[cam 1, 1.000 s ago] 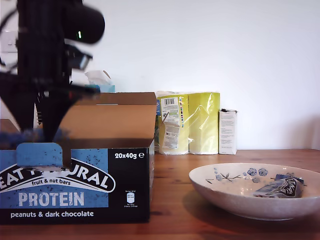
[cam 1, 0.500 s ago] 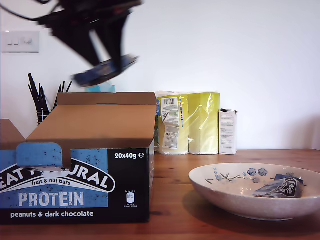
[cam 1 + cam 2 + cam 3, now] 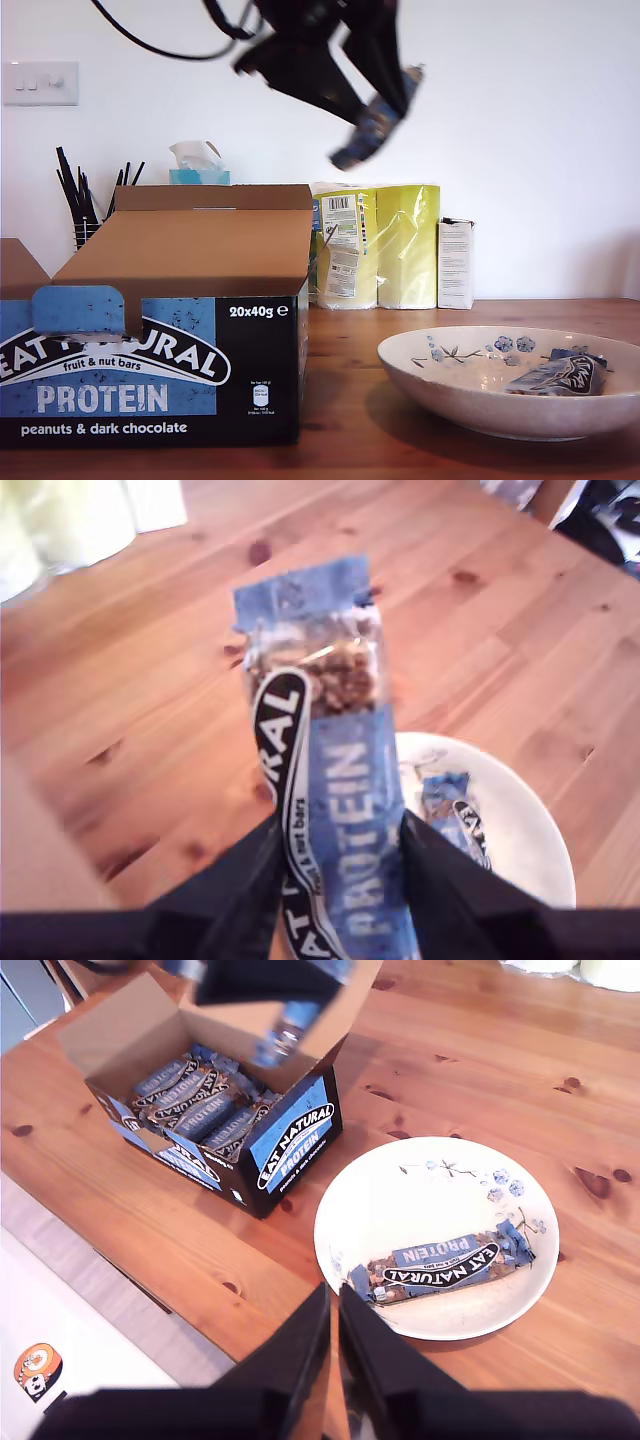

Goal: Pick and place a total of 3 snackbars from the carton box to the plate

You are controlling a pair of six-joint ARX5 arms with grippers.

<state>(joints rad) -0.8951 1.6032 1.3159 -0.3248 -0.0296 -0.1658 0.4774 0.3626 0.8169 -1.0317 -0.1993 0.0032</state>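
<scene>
Snackbar [image 3: 375, 125] swung toward plate [image 3: 440, 385] | my first tool [image 3: 340, 832] clamps it | my second tool [image 3: 332, 1295] closed

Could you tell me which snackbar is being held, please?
The blue-wrapped snackbar pinched in my first tool, mid-air; another lies in the cream flowered plate, others in the cardboard carton.

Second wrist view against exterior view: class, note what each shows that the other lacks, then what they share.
Only the second wrist view: the packed snackbars inside the carton box, and my second gripper, empty. Only the exterior view: the light switch and the tissue box at the wall. Both: the plate with its plated snackbar, and my first gripper with the held snackbar in the air.
</scene>
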